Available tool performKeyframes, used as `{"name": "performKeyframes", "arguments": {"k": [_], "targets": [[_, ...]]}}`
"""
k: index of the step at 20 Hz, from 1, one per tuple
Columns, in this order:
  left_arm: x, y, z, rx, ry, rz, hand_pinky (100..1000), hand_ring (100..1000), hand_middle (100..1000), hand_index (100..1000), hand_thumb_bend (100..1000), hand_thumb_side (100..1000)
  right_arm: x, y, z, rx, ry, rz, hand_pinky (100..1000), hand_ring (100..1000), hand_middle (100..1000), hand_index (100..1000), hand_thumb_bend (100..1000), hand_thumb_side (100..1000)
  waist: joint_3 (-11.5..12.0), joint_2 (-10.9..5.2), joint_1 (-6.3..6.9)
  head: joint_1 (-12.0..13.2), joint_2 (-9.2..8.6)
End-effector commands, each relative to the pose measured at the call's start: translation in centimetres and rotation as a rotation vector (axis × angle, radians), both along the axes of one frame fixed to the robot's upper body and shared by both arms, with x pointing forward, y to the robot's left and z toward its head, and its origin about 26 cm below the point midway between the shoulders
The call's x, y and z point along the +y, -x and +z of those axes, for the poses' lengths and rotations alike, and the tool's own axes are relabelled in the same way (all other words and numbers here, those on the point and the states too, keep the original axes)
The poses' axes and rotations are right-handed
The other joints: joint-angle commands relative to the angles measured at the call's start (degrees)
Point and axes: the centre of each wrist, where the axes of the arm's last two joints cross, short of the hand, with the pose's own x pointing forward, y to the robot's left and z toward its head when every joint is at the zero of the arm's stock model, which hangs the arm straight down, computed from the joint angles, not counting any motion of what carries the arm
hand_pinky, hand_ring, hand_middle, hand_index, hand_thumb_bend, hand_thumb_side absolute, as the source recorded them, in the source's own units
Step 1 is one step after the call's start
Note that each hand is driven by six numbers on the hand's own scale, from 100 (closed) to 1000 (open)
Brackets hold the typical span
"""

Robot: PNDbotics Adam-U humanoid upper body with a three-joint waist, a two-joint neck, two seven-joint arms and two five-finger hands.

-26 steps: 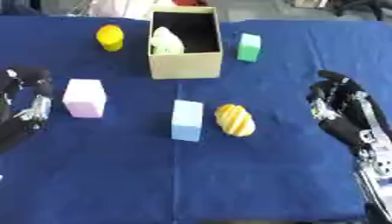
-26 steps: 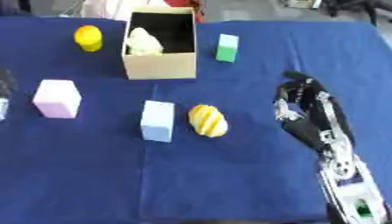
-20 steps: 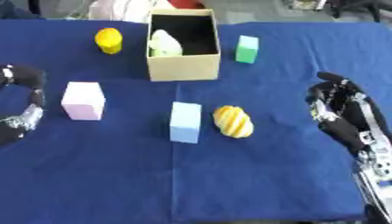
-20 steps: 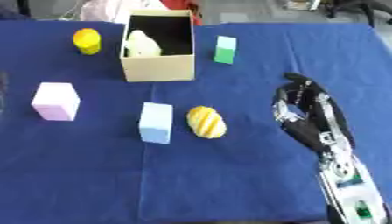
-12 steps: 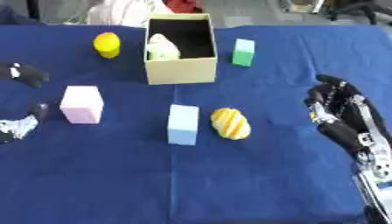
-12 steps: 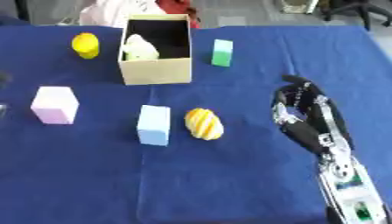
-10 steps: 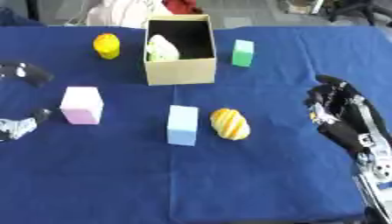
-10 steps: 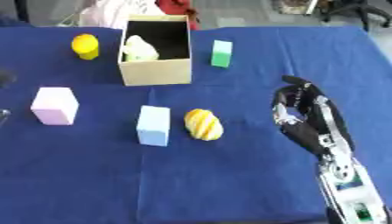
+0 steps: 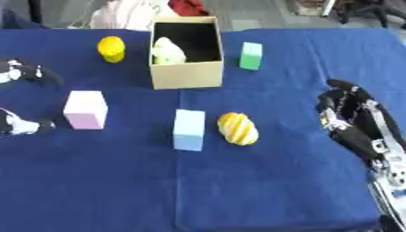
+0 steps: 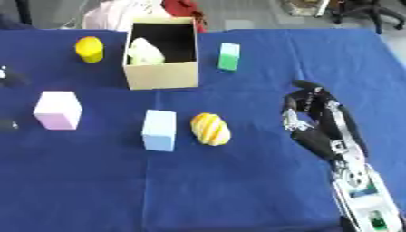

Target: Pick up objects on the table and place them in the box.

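Nearest the robot, well short of the box [image 9: 187, 77], the right hand [image 10: 317, 122] hangs over the blue table [image 9: 238, 190] on the right, fingers curled inward and holding nothing, so it looks idle.

A step closer to the box, 2 things lie side by side below its front wall: a light blue block [image 9: 189, 129] and, just beside it on the right, a yellow striped oval object [image 9: 238, 128]. Both wait untouched.

Left of those, and still below the box, stands the pink block [image 9: 85, 109]. The left hand [image 9: 22, 124] frames it from the left edge, one dark part above the block's level and one below, spread apart and clear of it. That wide spread reads as a hand set to close around the pink block, so I judge this is the next pick.

At the box itself, its mouth faces up and 1 pale rounded object [image 9: 167, 50] already sits inside against the left wall.

Flanking the box, a yellow object [image 9: 111, 48] stands to its left and a green block [image 9: 251, 55] to its right, both apart from it and not yet collected.
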Motion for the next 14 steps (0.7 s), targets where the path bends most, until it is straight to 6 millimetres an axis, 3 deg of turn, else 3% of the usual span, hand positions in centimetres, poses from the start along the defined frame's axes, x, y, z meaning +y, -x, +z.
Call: {"name": "performKeyframes", "arguments": {"k": [1,8,14], "targets": [[0.1,-1.3,-0.1,0.020,-0.078,0.005,871,824,843,922,486,391,-0.4,0.0,0.5,-0.012,0.019,0.005,688,598,599,815,100,273,-0.1,-1.75,0.73,0.1,0.34],[-0.8,-3.3,-1.2,0.003,-0.115,-0.002,865,822,839,918,468,348,-0.4,0.0,0.4,-0.008,0.017,0.006,688,598,598,815,100,274,-0.2,-1.79,0.59,0.3,0.53],[-1.0,-3.6,-1.3,-0.069,-0.105,0.003,866,821,838,917,456,338,-0.4,0.0,0.3,-0.008,0.015,0.003,688,598,599,815,100,275,-0.4,-1.69,0.60,0.3,0.57]]}}
